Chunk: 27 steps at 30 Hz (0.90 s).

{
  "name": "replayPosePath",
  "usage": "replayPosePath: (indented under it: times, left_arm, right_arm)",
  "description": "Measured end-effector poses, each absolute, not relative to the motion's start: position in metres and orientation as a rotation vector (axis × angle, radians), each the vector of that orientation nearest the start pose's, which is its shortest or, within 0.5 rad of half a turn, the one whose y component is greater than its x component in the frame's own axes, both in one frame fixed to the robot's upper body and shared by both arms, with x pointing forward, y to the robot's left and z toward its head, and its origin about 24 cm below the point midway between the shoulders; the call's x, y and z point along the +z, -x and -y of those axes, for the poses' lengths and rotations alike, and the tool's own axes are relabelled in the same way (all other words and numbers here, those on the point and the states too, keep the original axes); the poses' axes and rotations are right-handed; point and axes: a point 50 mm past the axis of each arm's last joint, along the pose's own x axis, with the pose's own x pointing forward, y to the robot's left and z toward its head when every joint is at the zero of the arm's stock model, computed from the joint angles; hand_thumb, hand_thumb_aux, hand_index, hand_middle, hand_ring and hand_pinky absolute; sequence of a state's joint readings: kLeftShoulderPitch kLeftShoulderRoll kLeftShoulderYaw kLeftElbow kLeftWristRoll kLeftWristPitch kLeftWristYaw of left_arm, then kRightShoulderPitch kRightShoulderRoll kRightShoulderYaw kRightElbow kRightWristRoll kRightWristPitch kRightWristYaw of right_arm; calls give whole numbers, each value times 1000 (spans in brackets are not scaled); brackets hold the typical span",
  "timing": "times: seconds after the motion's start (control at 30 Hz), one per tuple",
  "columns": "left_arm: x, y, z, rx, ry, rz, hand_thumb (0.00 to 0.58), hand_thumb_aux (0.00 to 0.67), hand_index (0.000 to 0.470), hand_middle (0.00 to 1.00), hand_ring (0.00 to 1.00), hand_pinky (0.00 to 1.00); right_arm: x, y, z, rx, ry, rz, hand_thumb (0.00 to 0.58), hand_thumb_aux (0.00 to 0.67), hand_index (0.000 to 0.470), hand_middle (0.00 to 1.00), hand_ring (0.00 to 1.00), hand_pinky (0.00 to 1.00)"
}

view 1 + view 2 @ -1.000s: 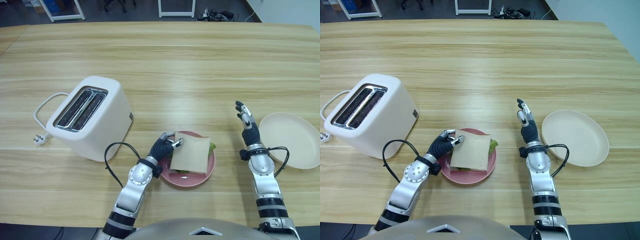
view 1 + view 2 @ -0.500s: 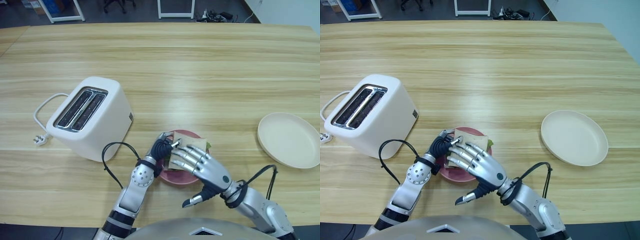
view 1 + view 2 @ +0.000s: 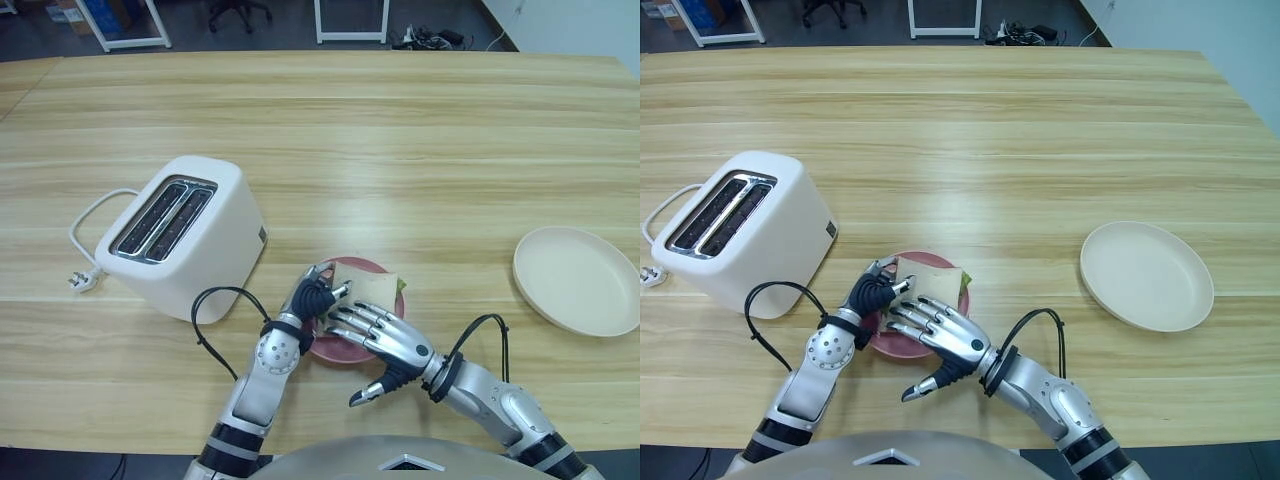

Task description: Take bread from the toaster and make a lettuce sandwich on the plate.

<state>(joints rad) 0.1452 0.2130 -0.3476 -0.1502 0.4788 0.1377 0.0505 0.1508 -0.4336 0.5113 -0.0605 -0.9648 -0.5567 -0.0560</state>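
A lettuce sandwich (image 3: 378,289) sits on a pink plate (image 3: 352,264) near the front edge of a wooden table (image 3: 400,140), a green leaf (image 3: 400,284) showing at its right side. The robot's left hand (image 3: 314,297) curls its fingers onto the top slice's left edge. The right hand (image 3: 386,340) lies palm down across the sandwich's near side, fingers spread and gripping nothing. A white toaster (image 3: 185,235) stands to the left, and a cream plate (image 3: 578,280) lies well apart on the right.
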Motion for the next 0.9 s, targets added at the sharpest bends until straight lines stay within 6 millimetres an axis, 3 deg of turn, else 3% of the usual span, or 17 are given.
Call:
replayPosePath:
  times: [0.1,0.17,0.3,0.37,0.47,0.57,0.73,0.9]
  left_arm:
    - [43,-217,-130,-81,-959,146,0,0,0,0,0,0]
    - [66,-219,-138,88,-1119,336,0,0,0,0,0,0]
    - [103,-215,-149,327,-1217,581,0,0,0,0,0,0]
    - [113,-213,-152,365,-1201,639,0,0,0,0,0,0]
    - [107,-209,-156,316,-1077,577,0,0,0,0,0,0]
    - [87,-208,-163,253,-991,447,0,0,0,0,0,0]
    - [59,-207,-162,177,-932,305,0,0,0,0,0,0]
    - [39,-207,-161,105,-846,198,0,0,0,0,0,0]
  right_arm:
    - [14,-161,82,901,1015,492,0,0,0,0,0,0]
    - [14,-162,82,909,969,466,0,0,0,0,0,0]
    - [14,-164,80,930,928,448,0,0,0,0,0,0]
    - [14,-164,80,931,923,444,0,0,0,0,0,0]
    - [13,-165,81,931,923,438,0,0,0,0,0,0]
    - [13,-165,85,930,926,430,0,0,0,0,0,0]
    - [17,-172,110,883,946,387,0,0,0,0,0,0]
    - [31,-159,119,874,755,376,0,0,0,0,0,0]
